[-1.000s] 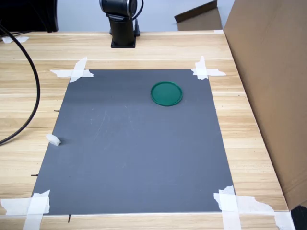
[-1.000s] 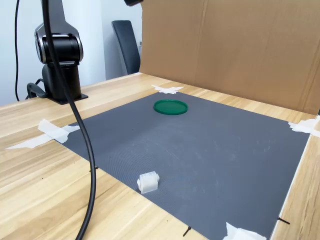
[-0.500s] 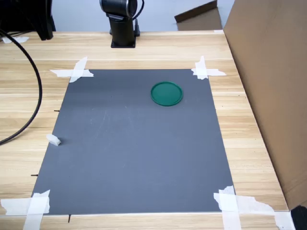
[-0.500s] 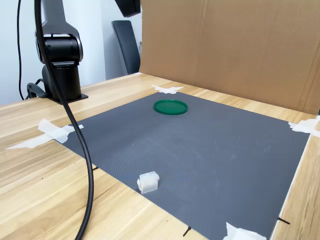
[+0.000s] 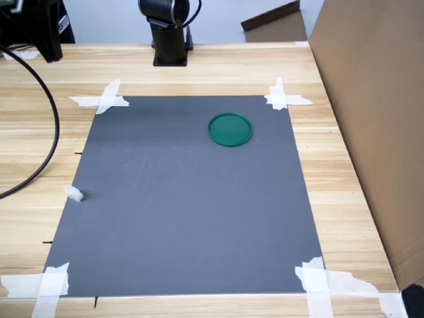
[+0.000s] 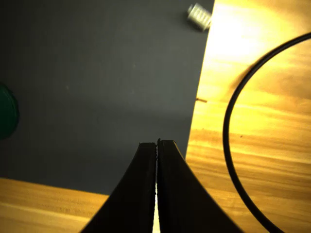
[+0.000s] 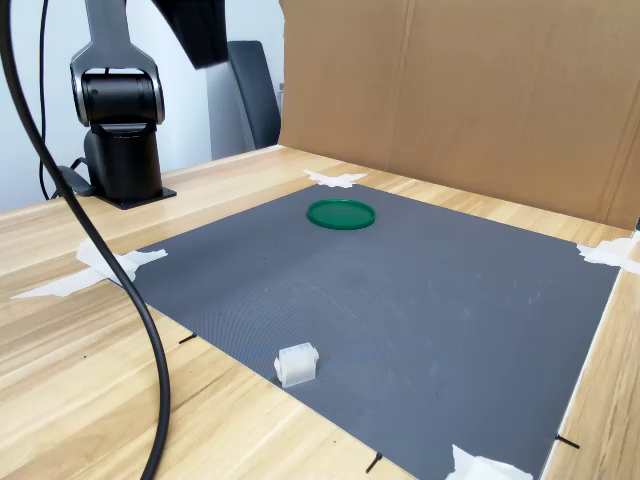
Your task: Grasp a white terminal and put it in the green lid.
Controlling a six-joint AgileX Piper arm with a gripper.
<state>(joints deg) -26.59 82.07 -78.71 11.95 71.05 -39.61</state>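
Observation:
The white terminal lies at the grey mat's edge on the first exterior view's left, and shows near the front in the second exterior view. The green lid rests flat on the mat's far part. In the wrist view my gripper is shut, its two dark fingers pressed together with nothing between them. It hangs high over the mat's edge, well away from the terminal and from the lid. A dark part of the arm shows at the first exterior view's top left.
The grey mat is taped at its corners to a wooden table. A black cable loops over the wood beside the terminal. The arm's base stands at the back. A tall cardboard wall closes the first exterior view's right side.
The arm's dark end has come lower and leftward in the second exterior view. The cable has swung with it. Terminal and lid have not moved.

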